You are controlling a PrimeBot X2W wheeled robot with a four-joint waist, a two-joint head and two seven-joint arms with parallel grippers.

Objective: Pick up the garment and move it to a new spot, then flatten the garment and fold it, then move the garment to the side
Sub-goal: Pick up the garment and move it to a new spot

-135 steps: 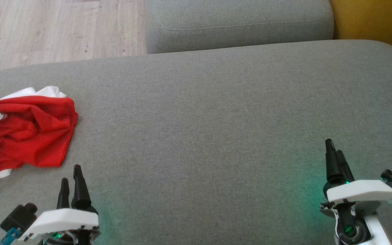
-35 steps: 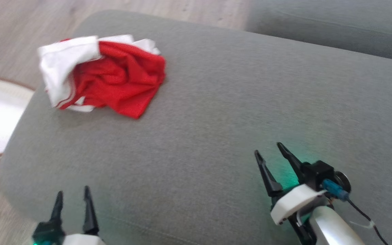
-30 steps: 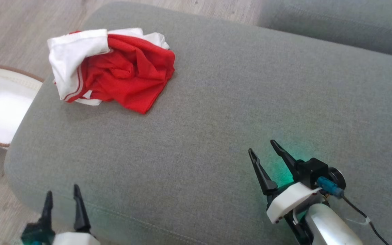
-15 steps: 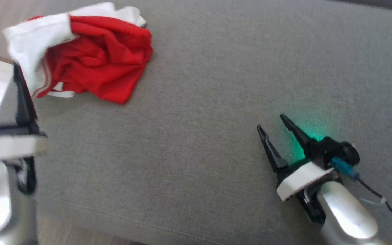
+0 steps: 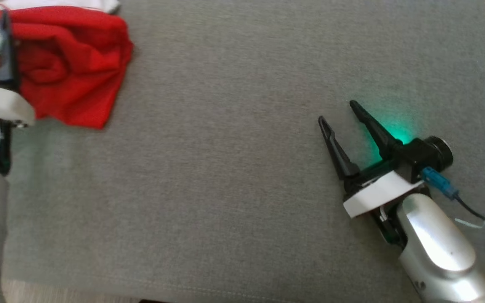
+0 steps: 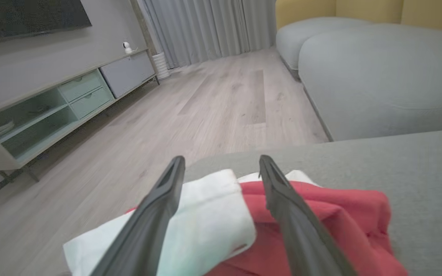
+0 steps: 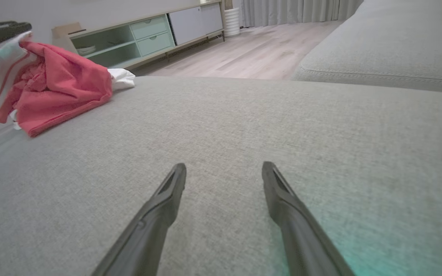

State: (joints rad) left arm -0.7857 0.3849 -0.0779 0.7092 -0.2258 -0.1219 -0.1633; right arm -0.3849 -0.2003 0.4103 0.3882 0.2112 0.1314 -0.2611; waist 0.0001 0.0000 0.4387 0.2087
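A: Start at the left. Any containers?

B: One, the low cabinet (image 6: 52,111) along the wall in the left wrist view. Its open compartment holds a pale stack (image 6: 0,127) on the upper shelf, perhaps dishes, though it is too blurred to be sure. Next to that are two drawers (image 6: 84,92), both closed, then two grey doors (image 6: 128,73).

A: And the garment?

B: One garment (image 5: 70,63), red with white parts, lies crumpled in a heap at the left end of the grey sofa seat (image 5: 225,176), near the edge that meets the wooden floor (image 6: 213,103).

A: The left pincer?

B: The left pincer (image 6: 221,161) hangs over that heap with its two fingers wide apart. A white fold lies below the gap, and red cloth lies under the right-hand finger. It has hold of nothing. I cannot tell whether the fingers touch the cloth.

A: Further right?

B: A stretch of grey seat, then the right pincer (image 5: 337,111), well apart from the garment. Its two fingers are spread and empty, low over the seat, with a green glow (image 5: 394,130) on the fabric beside them.

A: The counts?

B: One garment and two pincers, both gaping. There are three grey sofa sections, the one carrying the garment and two more beyond it.
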